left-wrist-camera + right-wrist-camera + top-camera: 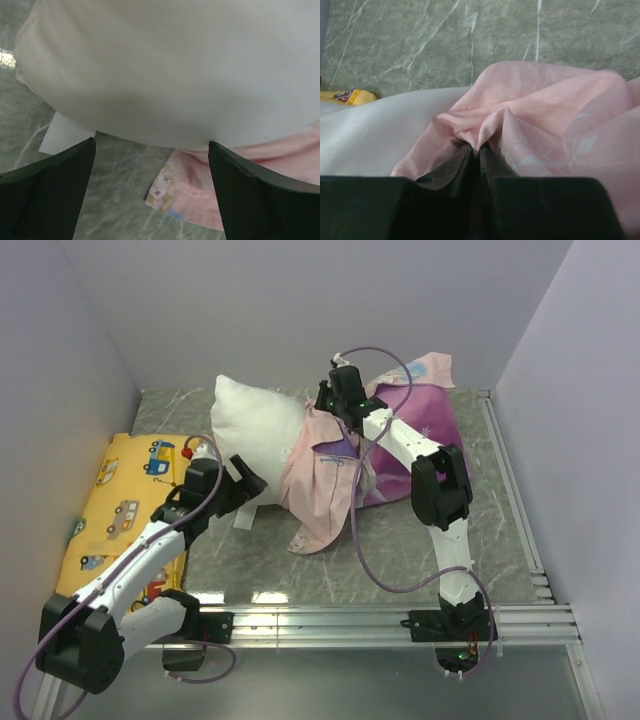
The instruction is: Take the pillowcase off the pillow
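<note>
Top view: plump white pillow [258,425] lies mid-tabletop [430,550]. Its left half is bare, its right half is in the pillowcase [322,490], which is bunched with the pale pink reverse out. The purple print side lies flat behind the right arm. Right claw [330,405] sits at the bunched hem on the pillow; grip unreadable from above. Right wrist view settles it: the claw is clenched on a thin pinched fold of pink fabric, faint snowflakes showing through.

Left wrist view: left claw [152,144] released, jaws wide, nothing between, tips low by the pillow's near underside; contact unclear. A pillowcase corner with a cartoon face lies flat, and a white tag [62,135] pokes out under the pillow.

Tabletop is glossy grey-green marble pattern. Yellow pillow [125,500] with vehicle print lies at left, partly covered by the left arm.
</note>
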Tool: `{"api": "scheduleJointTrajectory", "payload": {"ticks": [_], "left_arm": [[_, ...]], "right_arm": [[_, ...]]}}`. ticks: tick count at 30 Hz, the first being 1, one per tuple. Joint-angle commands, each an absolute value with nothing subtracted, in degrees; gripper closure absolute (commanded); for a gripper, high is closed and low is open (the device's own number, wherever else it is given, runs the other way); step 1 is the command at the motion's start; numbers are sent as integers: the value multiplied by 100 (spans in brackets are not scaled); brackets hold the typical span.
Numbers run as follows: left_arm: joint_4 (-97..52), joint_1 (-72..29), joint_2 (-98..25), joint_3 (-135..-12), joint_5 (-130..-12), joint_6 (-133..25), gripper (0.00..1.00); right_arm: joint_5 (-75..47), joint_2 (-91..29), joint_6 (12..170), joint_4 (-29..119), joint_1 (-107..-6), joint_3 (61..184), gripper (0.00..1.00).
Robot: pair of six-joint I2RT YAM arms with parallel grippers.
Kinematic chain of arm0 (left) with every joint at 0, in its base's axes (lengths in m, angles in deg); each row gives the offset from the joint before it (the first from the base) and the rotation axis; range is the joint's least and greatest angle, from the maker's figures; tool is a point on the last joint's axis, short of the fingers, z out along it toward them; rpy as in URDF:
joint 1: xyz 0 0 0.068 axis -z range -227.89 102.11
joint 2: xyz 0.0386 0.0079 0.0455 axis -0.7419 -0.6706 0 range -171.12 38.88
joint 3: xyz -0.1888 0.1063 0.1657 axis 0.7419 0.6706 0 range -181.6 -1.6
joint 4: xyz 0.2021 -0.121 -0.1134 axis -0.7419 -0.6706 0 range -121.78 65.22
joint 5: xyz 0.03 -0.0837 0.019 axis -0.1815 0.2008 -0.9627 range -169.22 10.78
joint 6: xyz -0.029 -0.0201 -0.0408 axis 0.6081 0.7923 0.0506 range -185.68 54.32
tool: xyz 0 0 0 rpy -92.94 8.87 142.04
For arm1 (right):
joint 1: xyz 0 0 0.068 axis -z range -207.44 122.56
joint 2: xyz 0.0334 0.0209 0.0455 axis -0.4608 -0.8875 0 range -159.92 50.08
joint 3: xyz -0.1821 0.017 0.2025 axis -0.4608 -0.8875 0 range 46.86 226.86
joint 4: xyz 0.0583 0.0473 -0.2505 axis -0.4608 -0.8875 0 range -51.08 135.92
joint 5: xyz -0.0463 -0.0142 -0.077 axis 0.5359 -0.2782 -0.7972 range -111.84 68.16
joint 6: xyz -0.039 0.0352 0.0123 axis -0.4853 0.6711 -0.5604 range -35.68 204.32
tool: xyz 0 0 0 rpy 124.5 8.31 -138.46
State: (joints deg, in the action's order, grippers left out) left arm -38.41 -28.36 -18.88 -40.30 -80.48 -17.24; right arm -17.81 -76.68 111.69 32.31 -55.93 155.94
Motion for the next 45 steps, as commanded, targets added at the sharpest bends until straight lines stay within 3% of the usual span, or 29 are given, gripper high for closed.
{"api": "scheduleJointTrajectory", "payload": {"ticks": [1, 10, 12, 13, 14, 15, 27, 34, 37, 45], "left_arm": [[-3016, -2811, -2210, -3817, -8238, -1524, 1], [-1687, -2803, -3281, -3825, -8493, -1514, 2], [-1661, -2794, -3503, -3965, -8520, -1506, 40], [-1652, -2794, -3634, -3983, -8537, -1462, 77], [-1660, -2794, -3679, -4009, -8555, -1436, 97], [-1739, -2794, -3714, -4027, -8590, -1418, 100], [-2899, -2794, -2854, -4396, -8485, -1330, 99], [-3243, -2794, -2634, -4713, -8265, -1295, 100], [-3339, -2794, -2502, -4757, -8282, -1321, 100], [-3497, -2794, -2378, -4888, -8239, -1444, 99]], "right_arm": [[-1394, -7851, 11060, 1929, -5723, 15198, 79], [-945, -7824, 10437, 1130, -6031, 15681, 50], [-980, -7868, 10339, 927, -6136, 15804, 48], [-1032, -7842, 10287, 892, -6171, 15804, 46], [-1094, -7755, 10269, 874, -6180, 15787, 46], [-1199, -7675, 10269, 874, -6198, 15700, 45], [-3327, -5022, 10199, 1032, -6198, 15629, 18], [-3467, -3818, 10225, 1076, -6207, 15208, 16], [-3546, -3282, 10373, 1102, -6215, 14568, 16], [-3925, -1453, 11067, 2349, -6233, 10903, 16]]}}
